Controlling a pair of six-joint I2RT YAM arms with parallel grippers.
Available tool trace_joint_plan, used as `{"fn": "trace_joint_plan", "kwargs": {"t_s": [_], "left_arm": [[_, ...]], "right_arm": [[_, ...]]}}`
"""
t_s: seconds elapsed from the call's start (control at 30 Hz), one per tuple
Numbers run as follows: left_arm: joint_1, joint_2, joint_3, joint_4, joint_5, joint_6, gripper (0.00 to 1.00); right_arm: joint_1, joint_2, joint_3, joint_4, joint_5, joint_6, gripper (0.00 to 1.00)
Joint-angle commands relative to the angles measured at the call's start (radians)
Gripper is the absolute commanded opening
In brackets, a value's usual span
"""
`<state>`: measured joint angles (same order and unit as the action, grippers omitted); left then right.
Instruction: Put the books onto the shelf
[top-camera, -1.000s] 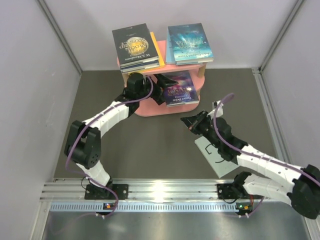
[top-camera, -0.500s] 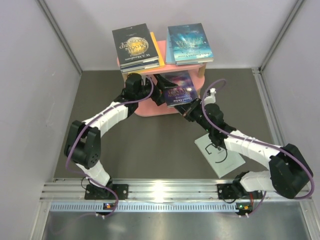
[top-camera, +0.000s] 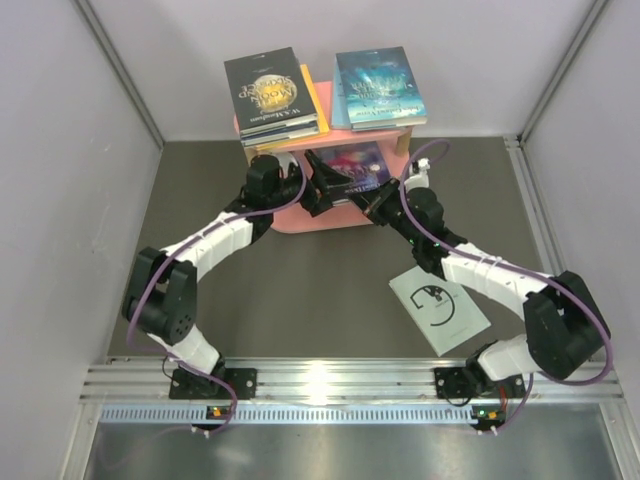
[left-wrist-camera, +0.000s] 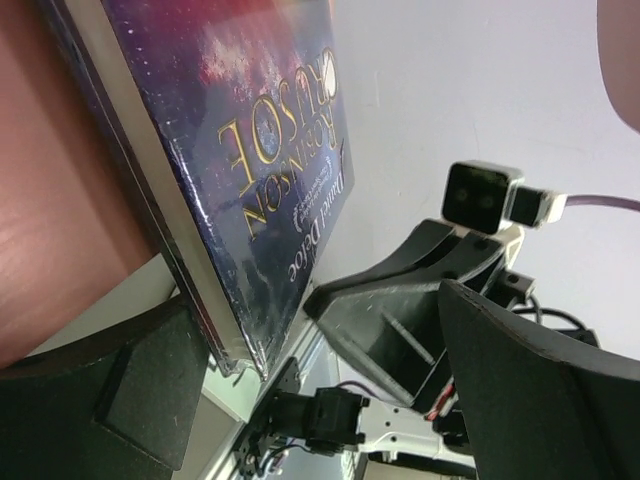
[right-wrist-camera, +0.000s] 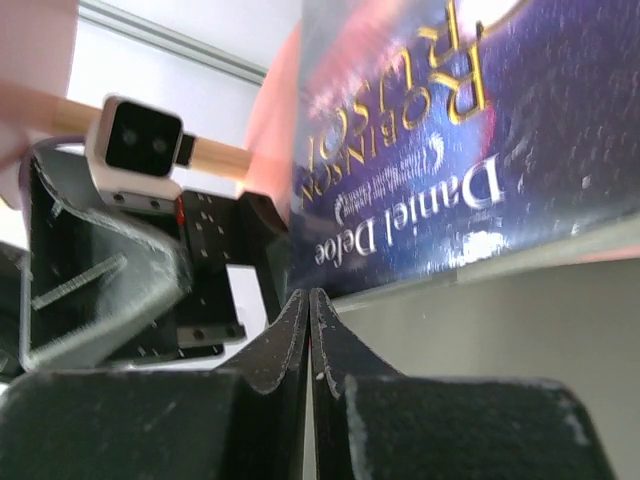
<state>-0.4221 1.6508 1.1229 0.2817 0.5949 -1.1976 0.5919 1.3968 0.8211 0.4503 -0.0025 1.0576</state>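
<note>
**Purple book on the shelf's lower tier, both claws at its near edge**

The dark grey table (top-camera: 300, 290) carries the pink shelf (top-camera: 296, 218) at its far end, against the back wall. Both arms reach forward from the near rail and meet in front of the shelf.

On the top board lie two stacks. The left one is headed by the black book with the gold moon (top-camera: 272, 92), with a yellow book (top-camera: 318, 100) showing beneath it on its right side. The right one is headed by the teal icy book (top-camera: 378, 85).

Below the top board, on a lower tier, the purple galaxy book (top-camera: 352, 160) lies flat, cover up; the wrist views show gold lettering, "Robinson Crusoe". Its near edge sticks out over the pink board.

A pale grey-white book (top-camera: 440, 312) lies flat on the table beside the right arm, well apart from the shelf.

The left gripper (top-camera: 325, 185) stands spread wide with nothing clamped. One finger sits just beside the purple book's near corner, the other well off to the side.

The right gripper (top-camera: 372, 200) is closed and empty, its two fingertips pressed together. They point at the book's near edge, at or just short of touching it.
</note>
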Motion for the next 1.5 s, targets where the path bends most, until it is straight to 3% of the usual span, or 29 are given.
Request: {"fn": "trace_joint_plan", "kwargs": {"t_s": [0.0,0.4,0.6,0.97,1.1,1.17,1.2,1.27,1.3,1.4,1.47], "left_arm": [[0.002,0.055,-0.124,-0.340,-0.032,0.047,0.96],[-0.001,-0.115,-0.261,-0.401,-0.069,0.075,0.97],[-0.001,-0.147,-0.273,-0.437,-0.089,0.092,0.97],[-0.001,-0.322,-0.328,-0.525,-0.141,0.116,0.97],[-0.001,-0.417,-0.351,-0.591,-0.179,0.153,0.98],[-0.001,-0.451,-0.379,-0.604,-0.187,0.156,0.98],[-0.006,-0.483,-0.412,-0.604,-0.188,0.152,0.99],[-0.017,-0.516,-0.452,-0.602,-0.199,0.141,0.99],[-0.032,-0.546,-0.492,-0.589,-0.204,0.130,0.99],[-0.082,-0.589,-0.570,-0.531,-0.221,0.086,0.99],[-0.124,-0.589,-0.598,-0.483,-0.236,0.057,0.99]], "right_arm": [[-0.017,0.013,0.065,0.083,0.007,-0.013,0.00],[-0.018,0.074,0.107,0.096,-0.025,-0.041,0.00],[-0.021,0.024,0.050,0.189,-0.044,-0.033,0.00],[-0.017,-0.065,0.081,0.176,-0.097,-0.051,0.00],[-0.014,-0.186,0.050,0.065,-0.058,-0.103,0.00],[-0.014,-0.246,0.046,-0.089,-0.019,-0.162,0.01],[-0.018,-0.280,0.038,-0.148,-0.001,-0.188,0.04],[-0.026,-0.390,0.026,-0.323,0.111,-0.273,0.31],[-0.044,-0.427,0.010,-0.391,0.192,-0.297,0.51],[-0.159,-0.568,-0.037,-0.642,0.298,-0.331,0.75],[-0.263,-0.597,-0.077,-0.755,0.277,-0.326,0.83]]}}
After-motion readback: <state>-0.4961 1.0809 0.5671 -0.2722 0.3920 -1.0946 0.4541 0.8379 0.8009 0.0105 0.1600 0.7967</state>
